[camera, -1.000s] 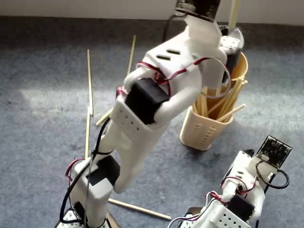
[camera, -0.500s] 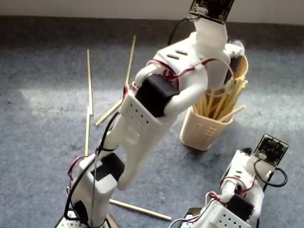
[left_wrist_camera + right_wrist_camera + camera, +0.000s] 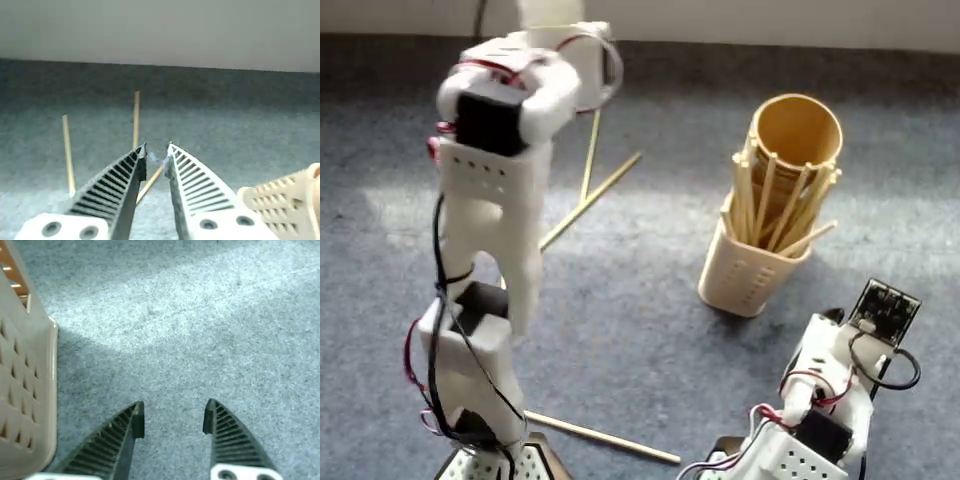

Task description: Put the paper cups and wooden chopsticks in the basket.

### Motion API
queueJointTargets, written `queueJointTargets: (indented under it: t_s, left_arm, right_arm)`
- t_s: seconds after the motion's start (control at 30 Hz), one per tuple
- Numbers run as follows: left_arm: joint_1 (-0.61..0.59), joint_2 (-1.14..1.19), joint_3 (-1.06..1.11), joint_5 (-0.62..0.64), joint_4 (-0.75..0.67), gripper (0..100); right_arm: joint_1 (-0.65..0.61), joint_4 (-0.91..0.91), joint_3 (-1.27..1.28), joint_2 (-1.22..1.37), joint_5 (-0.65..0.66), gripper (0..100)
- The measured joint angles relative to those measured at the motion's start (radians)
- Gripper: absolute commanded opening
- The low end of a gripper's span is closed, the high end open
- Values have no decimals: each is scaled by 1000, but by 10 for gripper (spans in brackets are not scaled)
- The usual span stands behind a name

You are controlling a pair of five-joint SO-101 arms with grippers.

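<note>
Left gripper (image 3: pixel 156 148) hangs empty, jaws barely parted, aimed at loose chopsticks (image 3: pixel 136 117) on the carpet (image 3: pixel 650 330), likely next for the basket (image 3: pixel 745 275) that already holds the cup (image 3: pixel 798 125), while the right gripper (image 3: pixel 174 415) rests wide open beside it.

basket (image 3: pixel 748 278): cream plastic, matt, perforated
chopsticks (image 3: pixel 590 201): bare pale wood
paper cup (image 3: pixel 796 128): tan paper, matt
table cover (image 3: pixel 650 300): grey cloth, rough
</note>
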Motion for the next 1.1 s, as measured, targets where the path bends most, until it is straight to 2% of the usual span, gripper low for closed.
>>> queueJointTargets:
  t_s: [0.1,0.2,0.4,0.57,0.87,0.97,1.1]
  left_arm:
    - [-178,44,126,0,31,194]
    - [-236,118,265,-20,43,207]
    - [-178,287,364,-221,43,210]
    - [-98,374,371,-287,43,207]
    - [-114,450,371,-262,46,213]
    - [-117,453,371,-259,97,229]
    - [-110,453,371,-259,146,166]
  right_arm:
    - [-5,0,0,0,2,198]
    - [-5,0,0,0,2,198]
    - [-5,0,0,0,2,198]
    - [-5,0,0,0,2,198]
    - [-5,0,0,0,2,198]
    - [-5,0,0,0,2,198]
    - [-5,0,0,0,2,198]
